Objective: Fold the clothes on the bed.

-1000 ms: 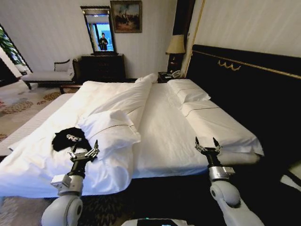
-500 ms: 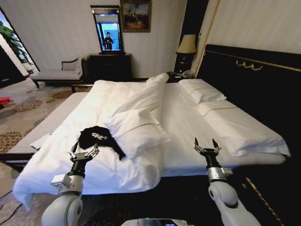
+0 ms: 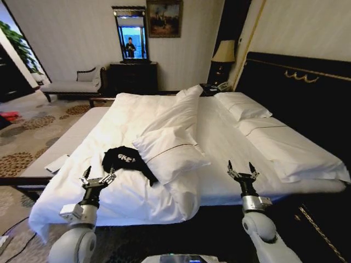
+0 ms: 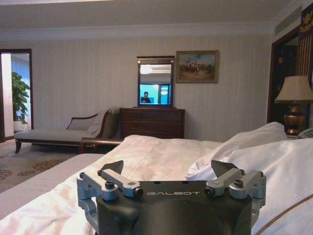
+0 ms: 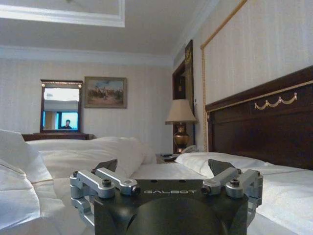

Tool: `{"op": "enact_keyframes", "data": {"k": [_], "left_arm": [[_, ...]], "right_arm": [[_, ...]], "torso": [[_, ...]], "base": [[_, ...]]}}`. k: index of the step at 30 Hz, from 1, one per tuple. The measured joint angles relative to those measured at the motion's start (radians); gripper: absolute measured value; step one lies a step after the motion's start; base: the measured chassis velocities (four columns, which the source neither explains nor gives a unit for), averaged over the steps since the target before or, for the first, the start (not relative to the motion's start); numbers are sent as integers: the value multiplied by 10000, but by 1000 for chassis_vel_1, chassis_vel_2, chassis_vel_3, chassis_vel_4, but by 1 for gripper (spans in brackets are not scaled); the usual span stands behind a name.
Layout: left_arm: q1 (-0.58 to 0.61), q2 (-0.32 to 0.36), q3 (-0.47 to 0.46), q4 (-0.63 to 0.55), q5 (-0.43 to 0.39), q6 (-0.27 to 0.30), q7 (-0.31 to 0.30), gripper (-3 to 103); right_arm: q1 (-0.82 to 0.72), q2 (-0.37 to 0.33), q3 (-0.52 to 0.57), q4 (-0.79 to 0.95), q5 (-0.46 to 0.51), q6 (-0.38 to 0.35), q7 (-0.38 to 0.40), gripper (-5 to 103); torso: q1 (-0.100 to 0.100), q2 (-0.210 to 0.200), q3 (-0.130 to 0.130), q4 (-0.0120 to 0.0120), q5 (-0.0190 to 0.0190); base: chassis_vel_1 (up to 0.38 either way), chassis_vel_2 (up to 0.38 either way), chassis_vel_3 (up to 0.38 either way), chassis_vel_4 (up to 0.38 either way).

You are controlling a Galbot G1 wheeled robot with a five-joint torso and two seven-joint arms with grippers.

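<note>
A crumpled black T-shirt [image 3: 128,161] with white lettering lies on the white duvet of the bed [image 3: 219,159], near the bed's near left side, touching a loose white pillow [image 3: 170,153]. My left gripper [image 3: 98,178] hangs open just short of the shirt, over the duvet's edge, and nothing is between its fingers [image 4: 117,178]. My right gripper [image 3: 242,171] stands open over the near right side of the bed, empty, far from the shirt. The left wrist view looks across the duvet [image 4: 146,156]; the right wrist view shows the dark headboard [image 5: 264,127].
A dark headboard [image 3: 296,87] runs along the right. Two pillows [image 3: 241,105] lie by it. A bedside lamp [image 3: 224,52], a dark dresser [image 3: 133,76] with a mirror, and a pale chaise bench [image 3: 68,86] stand at the far wall. Patterned carpet [image 3: 22,137] spreads to the left.
The whole head view has shifted: the camera has turned, so the bed and shirt now sit farther right. Both grippers stay open in the same raised pose.
</note>
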Motion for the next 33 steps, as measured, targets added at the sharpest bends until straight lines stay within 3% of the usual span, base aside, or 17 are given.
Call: {"op": "enact_keyframes", "data": {"k": [11,18,20,21,23,24,26,27,31,33], "left_arm": [[16,-8,-46,-77,-34,-10,-61,100],[127,32,-163,-261,-8,1,-115,100],[143,49,-231,-286,-5,1,-144,100],[143,49,-231,-286,-5,1,-144,100],[170,59,-283,-245,36,0,-151,100],[170,59,-283,-245,36,0,-151,100],[202,56,-328,-169,101,-6,-165,100],[202,56,-328,-169,101,-6,-165,100],[251,64,-416,-61,200,-9,-202,100],[269,65,-433,-50,212,-8,-208,100]], "right_arm": [[149,-6,-235,-131,-11,-84,216,100],[836,-1076,-831,44,1651,-388,496,100],[1347,-1822,-1075,405,3511,-1267,747,100],[1347,-1822,-1075,405,3511,-1267,747,100],[2236,-2376,-1393,861,6021,-2581,1518,100],[2236,-2376,-1393,861,6021,-2581,1518,100],[3366,-2680,-1757,994,8148,-3330,1940,100],[3366,-2680,-1757,994,8148,-3330,1940,100],[5301,-2855,-2772,551,10697,-4147,2253,100],[5745,-2852,-3080,364,11104,-4307,2310,100]], "torso": [[-2,1,-1,-3,-2],[3,-1,1,-2,-3],[3,-1,0,1,-5],[3,-1,0,1,-5],[0,0,-1,-5,-4],[0,0,-1,-5,-4],[-1,0,-2,0,-5],[-1,0,-2,0,-5],[2,-1,0,-1,-4],[2,-1,0,0,-4]], "base": [[0,0,0,0],[-16,6,9,-11],[0,0,0,0],[0,0,0,0],[0,0,0,0],[0,0,0,0],[0,0,0,0],[0,0,0,0],[0,0,0,0],[0,0,0,0]]}}
